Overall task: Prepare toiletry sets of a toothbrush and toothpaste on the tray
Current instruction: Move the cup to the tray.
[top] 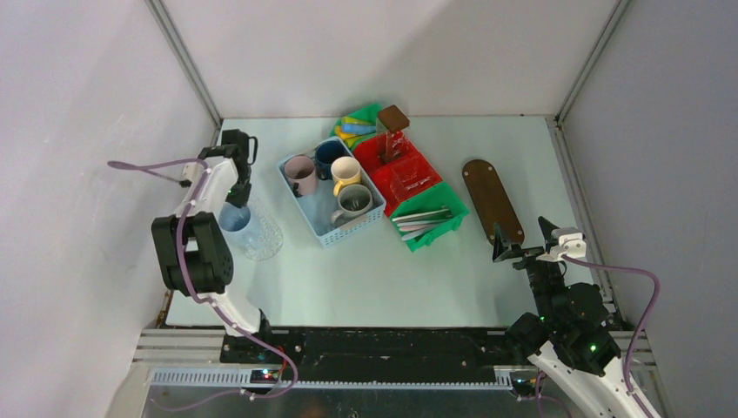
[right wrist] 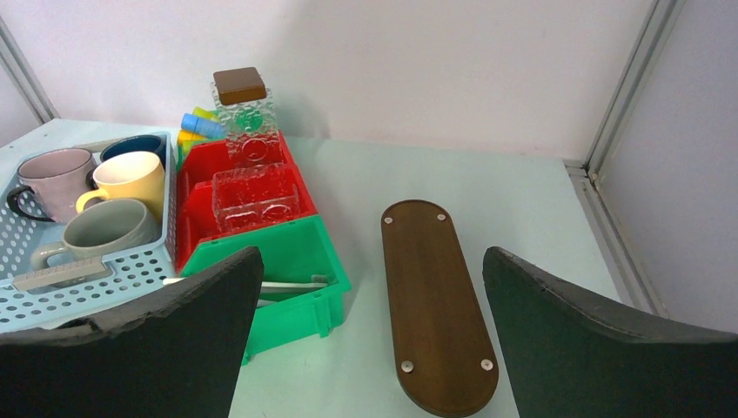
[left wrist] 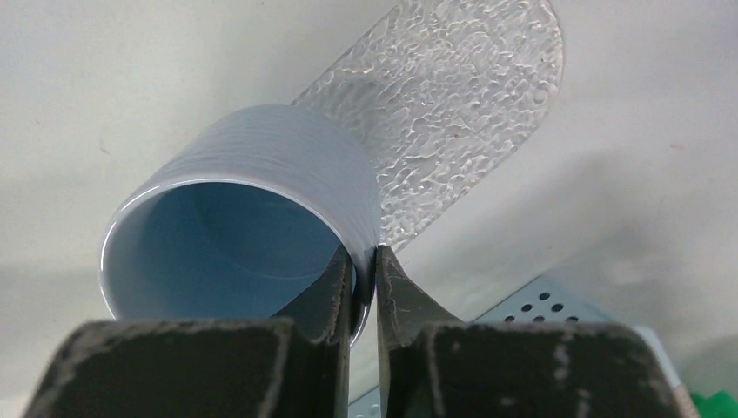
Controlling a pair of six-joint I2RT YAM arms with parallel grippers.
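Pale blue mug (left wrist: 261, 174) is sitting at the far left of the bench (top: 365, 279), just beside a clear, pebbled glass oval (left wrist: 452, 113) and apart from the light blue basket (top: 324, 228), where the pink mug (top: 300, 172), dark blue mug (top: 329, 157), cream mug (top: 346, 172) and grey mug (top: 355, 202) are waiting. The left gripper (left wrist: 364, 261) is pinching its wall at the rim, one finger inside and one outside, with the jaws clamped tight on the ceramic. Whether the base is touching the bench or hanging clear of it is not showing from either view. Judging by the material, the mug is going to behave as a stiff, fairly heavy and glazed piece: it is not giving under the pads, it is likely to be slick, and it is likely to chip if knocked against the glass oval or the basket. Because the hold is sitting on one side of the rim, the weight is probably pulling the mug towards a tilt, so a deep bite on the wall and a slow, level carry are looking wise; its handle is not showing. The tray (right wrist: 435, 305), bare and dark brown, is lying well apart on the right side, past the basket, the red bin (top: 396, 165) and the green bin (top: 426, 219) holding pale toothbrushes. The right gripper (top: 520, 233) is hovering by the tray's near end with its jaws spread wide and gripping nothing.
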